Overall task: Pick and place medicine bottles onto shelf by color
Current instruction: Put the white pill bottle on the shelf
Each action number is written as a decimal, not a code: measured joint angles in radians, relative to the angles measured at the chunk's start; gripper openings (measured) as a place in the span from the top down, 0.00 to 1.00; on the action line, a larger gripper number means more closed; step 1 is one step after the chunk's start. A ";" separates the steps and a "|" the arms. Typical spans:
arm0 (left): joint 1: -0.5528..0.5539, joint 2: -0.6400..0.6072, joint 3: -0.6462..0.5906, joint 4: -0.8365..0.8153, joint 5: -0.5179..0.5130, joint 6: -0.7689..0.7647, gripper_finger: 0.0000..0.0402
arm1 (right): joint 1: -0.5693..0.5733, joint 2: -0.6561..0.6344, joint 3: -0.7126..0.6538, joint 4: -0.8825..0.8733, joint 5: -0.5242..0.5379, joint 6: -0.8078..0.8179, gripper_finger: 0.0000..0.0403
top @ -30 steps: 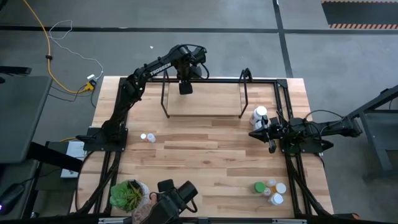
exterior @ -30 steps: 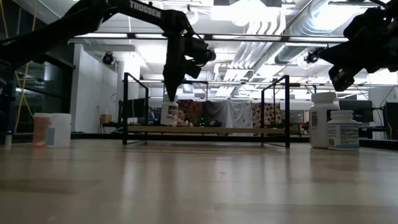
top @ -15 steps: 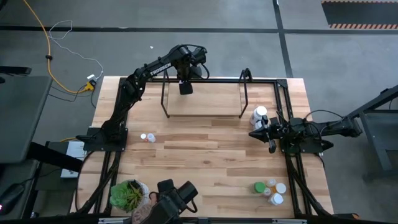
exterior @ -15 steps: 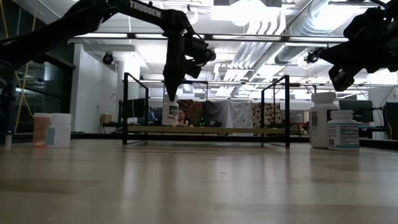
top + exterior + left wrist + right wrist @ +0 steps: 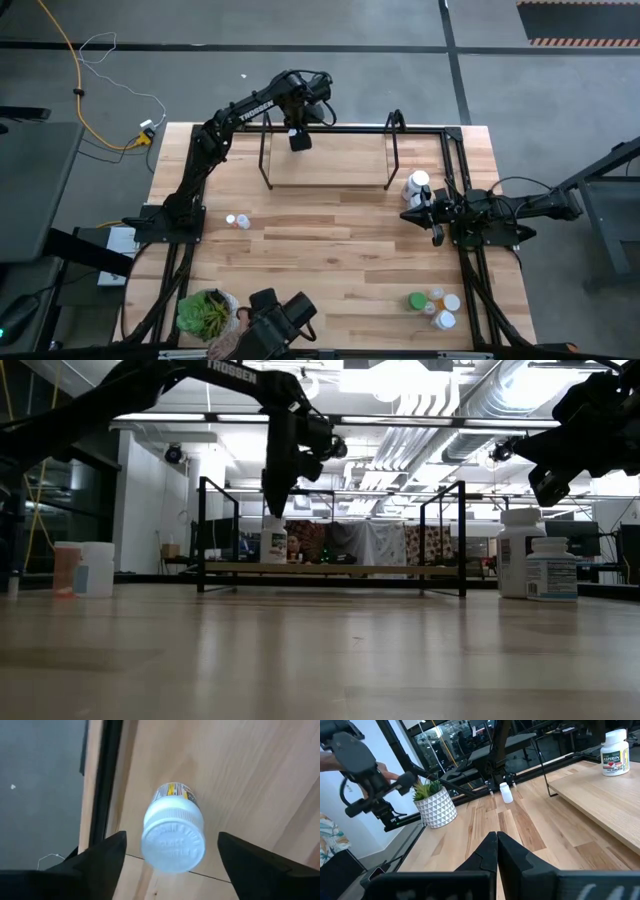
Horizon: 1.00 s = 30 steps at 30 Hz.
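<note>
- Step in hand, as judged from the views: release and retreat. The left gripper (image 5: pixel 170 851) hangs directly over a white bottle (image 5: pixel 174 836) that stands upright on the shelf (image 5: pixel 340 160), near the shelf's back-left edge. Its fingers are spread wide, one on each side of the white cap, with clear gaps and no contact.
- To do this well: lift straight up along the bottle's axis until both fingertips clear the cap. Avoid any sideways travel, since a brush on the cap could tip the bottle toward the black frame rail just beside it.
- The right gripper (image 5: pixel 496 851) waits above the table's right side, fingers pressed together and holding nothing.
- The left wrist view alone shows the gaps beside the cap; the high view hides the bottle under the gripper.
- The low and right wrist views confirm the bottle (image 5: pixel 273 541) stands upright on the board.
- The high view alone shows some of the remaining bottles (image 5: pixel 434 306) clustered at the table's near right corner, well apart from the shelf.
</note>
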 joint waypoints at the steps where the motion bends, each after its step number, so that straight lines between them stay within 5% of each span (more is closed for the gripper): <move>1: 0.000 -0.006 0.008 0.001 0.004 -0.012 0.23 | 0.000 0.000 0.000 0.000 0.000 0.000 1.00; 11: -0.005 -0.167 0.010 0.040 0.140 -0.313 0.22 | 0.000 0.000 0.000 0.000 0.000 0.000 1.00; 17: -0.099 -0.332 -0.036 0.284 0.236 -0.440 0.22 | 0.000 0.000 0.000 0.000 0.000 0.000 1.00; 22: -0.235 -0.540 -0.263 0.579 0.211 -0.520 0.22 | 0.000 0.000 0.000 0.000 0.000 0.000 1.00; 30: -0.492 -0.938 -0.873 1.102 0.031 -0.668 0.22 | 0.000 0.000 0.000 0.000 0.000 0.000 1.00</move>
